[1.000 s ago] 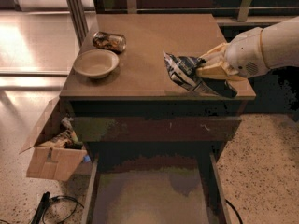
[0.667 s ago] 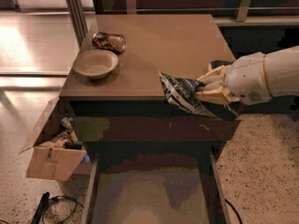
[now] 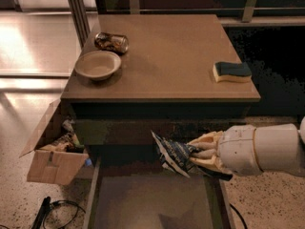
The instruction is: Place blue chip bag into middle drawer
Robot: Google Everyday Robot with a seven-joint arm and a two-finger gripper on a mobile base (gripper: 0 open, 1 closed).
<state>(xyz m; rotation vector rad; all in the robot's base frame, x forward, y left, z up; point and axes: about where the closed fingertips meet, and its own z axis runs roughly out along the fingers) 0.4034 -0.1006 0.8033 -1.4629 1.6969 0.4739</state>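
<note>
Camera view gives me the cream two-finger gripper (image 3: 196, 152) below the front edge of the brown counter (image 3: 176, 51), jaws clenched on the wrinkly dark navy foil chip bag (image 3: 170, 152). I see the bag hanging above the open, shallow, grey-tan-floored middle drawer (image 3: 143, 199).

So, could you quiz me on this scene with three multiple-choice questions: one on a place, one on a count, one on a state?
1. Where is the blue chip bag?
A. flat on the tabletop
B. on the ground
C. held in the air over the open middle drawer

2. How many things sit on the tabletop?
A. one
B. three
C. five

3. The fingers of the gripper are:
A. shut on the bag
B. open and empty
C. out of sight

Answers:
1 C, it hangs below the tabletop, above the drawer's floor.
2 B, a bowl, a can and a sponge.
3 A, they pinch the bag's right edge.
</note>
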